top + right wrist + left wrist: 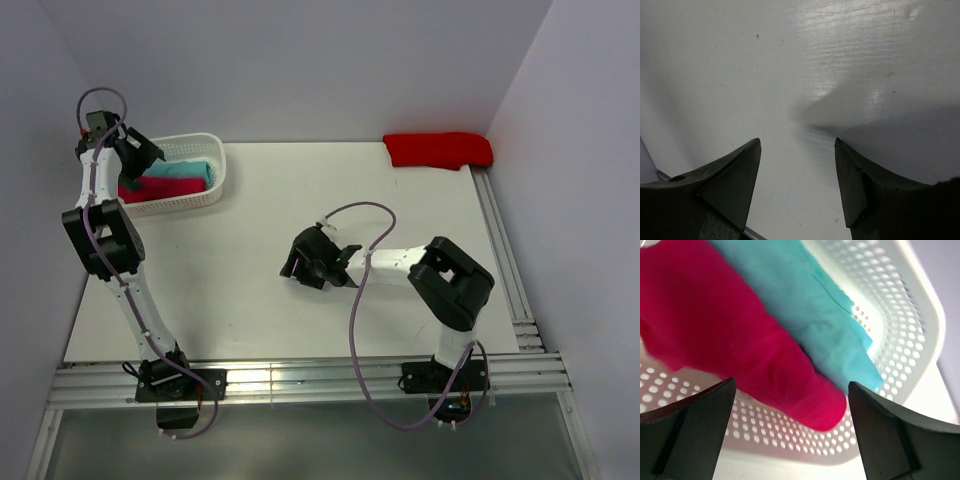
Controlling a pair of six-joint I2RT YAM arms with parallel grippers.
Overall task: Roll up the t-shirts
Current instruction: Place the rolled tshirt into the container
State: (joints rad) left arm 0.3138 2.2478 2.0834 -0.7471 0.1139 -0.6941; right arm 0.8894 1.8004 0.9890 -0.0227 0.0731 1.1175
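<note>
From where I stand, the white lattice basket (182, 203) sits at the far left of the worktop (250, 310). Two of the t-shirts lie inside it, side by side and touching. One is the raspberry-crimson shirt (715, 325), a thick soft bundle on the perforated floor. The other is the teal shirt (810, 315), lying along the basket's far side with a loose edge near the end wall.

The left arm reaches up and over the basket. The left gripper (791, 385) points down into it with its fingers spread wide, and nothing is between them. The end of the crimson bundle lies below the gap, and I cannot tell whether the fingers touch the cloth.

The scarlet shirt (438, 150) lies by itself in the far right corner of the worktop, bunched into a long low heap against the back wall, well apart from the basket.

The right arm is folded toward the middle of the worktop. The right gripper (798, 142) hangs low over the bare white surface, jaws parted wide and holding nothing. Its shadow falls on the surface just beyond the fingers.
</note>
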